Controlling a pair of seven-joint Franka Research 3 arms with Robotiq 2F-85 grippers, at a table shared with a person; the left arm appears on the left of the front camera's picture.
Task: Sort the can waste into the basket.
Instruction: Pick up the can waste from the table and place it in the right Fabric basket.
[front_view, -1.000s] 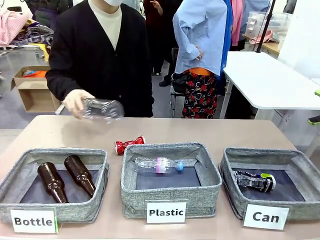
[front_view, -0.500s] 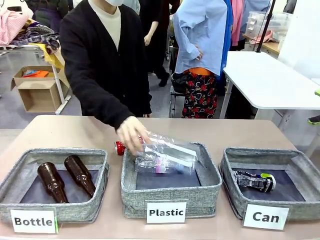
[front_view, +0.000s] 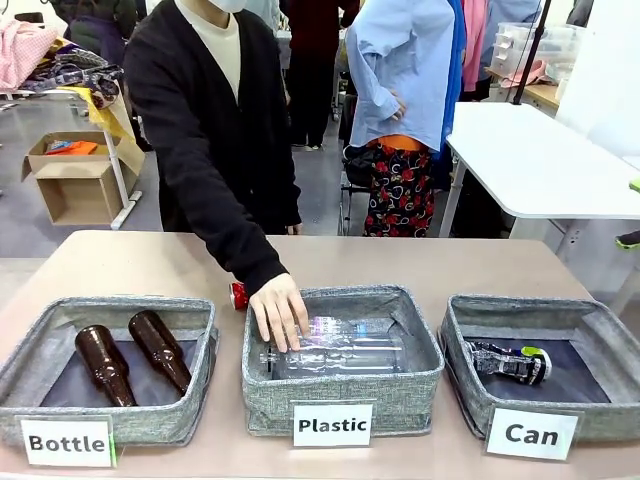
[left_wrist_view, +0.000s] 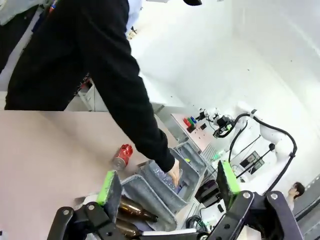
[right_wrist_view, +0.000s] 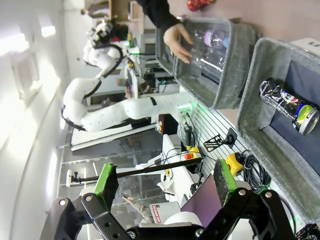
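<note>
Front view: the red can (front_view: 238, 294) lies on the bench (front_view: 150, 265) just behind the far left corner of the "Plastic" basket (front_view: 340, 385). It is partly hidden by the person's hand (front_view: 278, 312), which rests on the clear bottles (front_view: 345, 355) inside. The black-and-silver can (front_view: 508, 362) already lies in the "Can" basket (front_view: 455, 335)

Left wrist view: the left jaws stand wide and empty, with the red can ahead on bare bench

Right wrist view: the right jaws stand wide and empty, looking toward the "Can" basket

My judgement: wait for the hand to clear, close across the crushed can's narrow width, carry it high over the middle basket, and release it low inside "Can"
</note>
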